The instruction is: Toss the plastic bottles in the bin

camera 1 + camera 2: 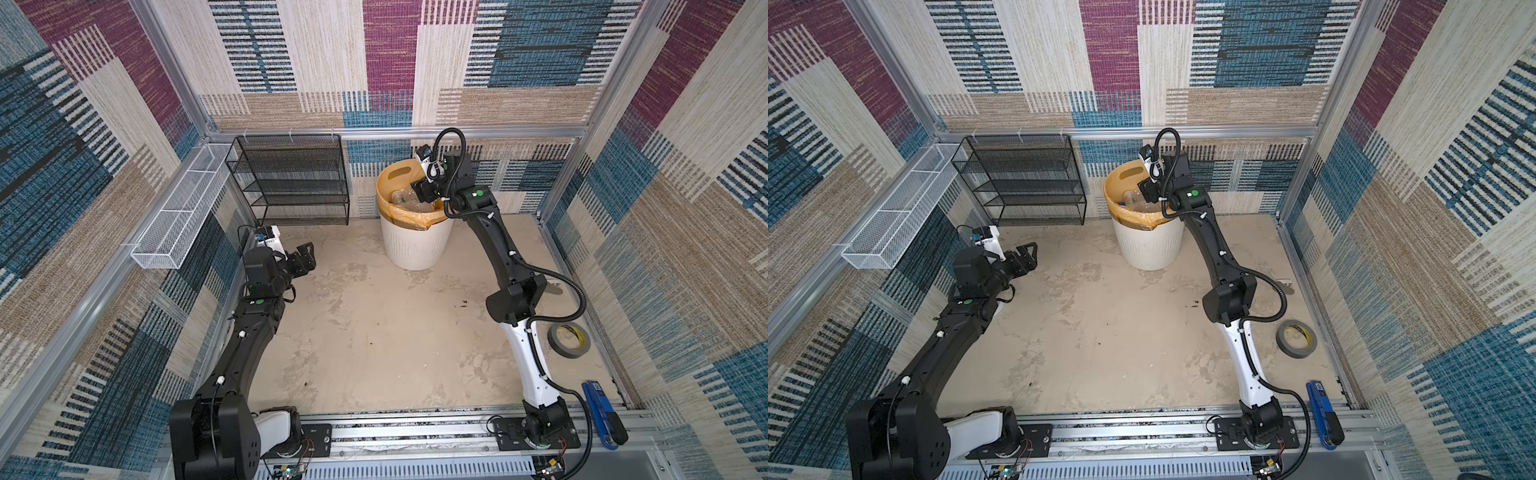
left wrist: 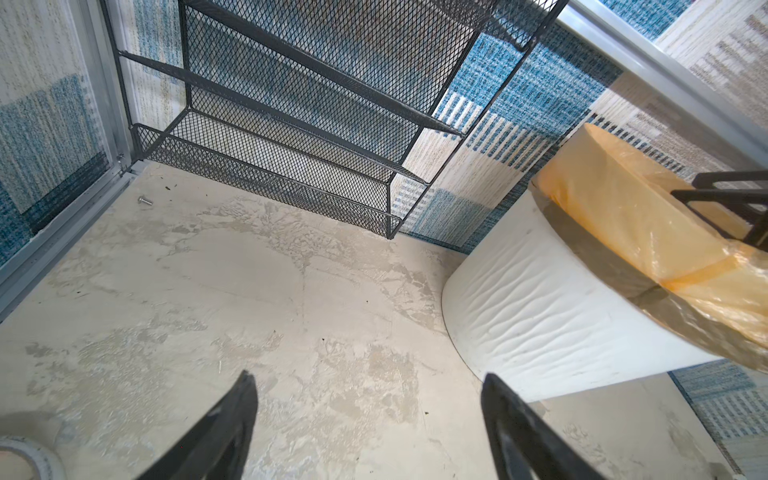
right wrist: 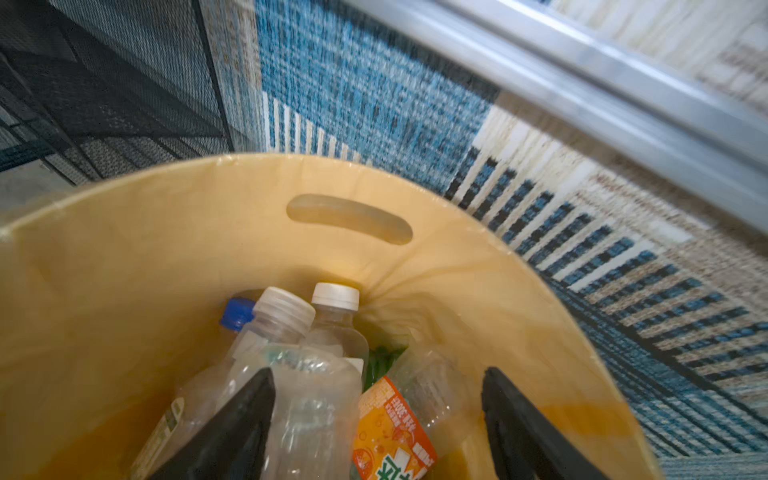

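In the bin [image 3: 124, 257], plastic bottles [image 3: 328, 332] point caps toward its handle cut-out [image 3: 349, 218]; right fingers [image 3: 245, 424] and left fingers [image 2: 224, 436] spread

White ribbed bin [image 1: 412, 245], orange-yellow liner [image 1: 394, 176]

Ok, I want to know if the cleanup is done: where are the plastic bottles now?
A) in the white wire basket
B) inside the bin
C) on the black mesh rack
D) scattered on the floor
B: the right wrist view shows the plastic bottles piled inside the bin, and both top views show none on the floor, the black mesh rack or the white wire basket.
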### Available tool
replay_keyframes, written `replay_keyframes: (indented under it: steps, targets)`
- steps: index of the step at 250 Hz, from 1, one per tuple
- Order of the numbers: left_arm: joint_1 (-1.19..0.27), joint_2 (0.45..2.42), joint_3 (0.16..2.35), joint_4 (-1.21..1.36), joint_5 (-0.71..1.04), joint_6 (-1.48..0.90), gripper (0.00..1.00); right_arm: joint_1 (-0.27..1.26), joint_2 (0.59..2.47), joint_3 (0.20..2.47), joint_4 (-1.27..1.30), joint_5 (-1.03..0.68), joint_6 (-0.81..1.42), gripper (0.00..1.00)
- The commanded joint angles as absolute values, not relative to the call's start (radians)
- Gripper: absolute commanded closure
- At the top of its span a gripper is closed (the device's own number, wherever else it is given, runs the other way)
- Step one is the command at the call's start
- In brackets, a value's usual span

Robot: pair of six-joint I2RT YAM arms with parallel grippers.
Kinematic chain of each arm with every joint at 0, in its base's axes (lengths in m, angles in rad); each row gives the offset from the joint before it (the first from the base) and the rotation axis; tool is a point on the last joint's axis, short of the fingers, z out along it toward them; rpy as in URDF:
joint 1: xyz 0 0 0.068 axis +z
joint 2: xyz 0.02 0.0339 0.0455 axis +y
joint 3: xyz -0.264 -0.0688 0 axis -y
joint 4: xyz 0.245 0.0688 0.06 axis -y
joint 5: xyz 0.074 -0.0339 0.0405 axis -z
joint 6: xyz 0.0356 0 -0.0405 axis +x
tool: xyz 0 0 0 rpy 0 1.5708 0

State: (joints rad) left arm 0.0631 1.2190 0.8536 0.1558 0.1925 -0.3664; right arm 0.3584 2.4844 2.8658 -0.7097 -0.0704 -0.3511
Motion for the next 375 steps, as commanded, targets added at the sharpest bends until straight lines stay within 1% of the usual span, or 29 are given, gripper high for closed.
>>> replay_keyframes:
  steps: [1,53,74,87,127,162,186,204,226,254,290,304,313,333,348,360,375]
  targets:
    - [0.063,1.217,0.862,0.170,0.195,-0.359,0.15,0.357,2.453,2.880,-0.631,-0.076,-0.330,0.21]
    - [0.063,1.223,0.807,0.241,0.180,-0.351,0.15,0.344,2.411,2.965,-0.623,-0.117,-0.292,0.21]
    - [0.063,1.224,0.777,0.278,0.171,-0.350,0.15,0.334,2.377,2.957,-0.630,-0.122,-0.290,0.21]
    - [0.063,1.220,0.759,0.297,0.159,-0.345,0.14,0.325,2.339,2.909,-0.628,-0.123,-0.291,0.20]
    - [0.063,1.190,0.681,0.365,0.078,-0.301,0.13,0.282,2.103,2.498,-0.534,-0.117,-0.282,0.19]
    - [0.063,1.185,0.621,0.402,0.001,-0.249,0.12,0.193,1.886,2.132,-0.419,-0.128,-0.187,0.18]
    - [0.063,1.202,0.590,0.416,-0.047,-0.222,0.11,0.105,1.698,1.765,-0.208,-0.166,-0.072,0.17]
    - [0.063,1.223,0.578,0.413,-0.079,-0.202,0.11,0.037,1.560,1.465,-0.003,-0.158,0.020,0.16]
    - [0.063,1.245,0.558,0.426,-0.112,-0.198,0.09,-0.028,1.427,1.121,0.253,-0.058,0.107,0.14]
    - [0.063,1.275,0.542,0.428,-0.132,-0.209,0.09,-0.094,1.351,0.815,0.457,0.072,0.183,0.13]
    - [0.063,1.286,0.529,0.424,-0.146,-0.194,0.08,-0.100,1.327,0.557,0.668,0.211,0.144,0.12]
    - [0.063,1.293,0.517,0.462,-0.162,-0.185,0.08,-0.100,1.330,0.492,0.731,0.256,0.146,0.11]
    - [0.063,1.286,0.526,0.427,-0.166,-0.189,0.08,-0.100,1.338,0.473,0.736,0.274,0.153,0.11]
    - [0.059,1.280,0.524,0.384,-0.177,-0.183,0.08,-0.100,1.355,0.437,0.756,0.276,0.169,0.10]
    - [0.054,1.294,0.501,0.410,-0.189,-0.182,0.08,-0.101,1.372,0.411,0.788,0.263,0.194,0.07]
    - [0.051,1.315,0.478,0.449,-0.187,-0.179,0.08,-0.101,1.394,0.382,0.851,0.239,0.193,0.00]
    - [0.050,1.347,0.446,0.530,-0.175,-0.172,0.08,-0.102,1.427,0.344,0.940,0.221,0.197,0.01]
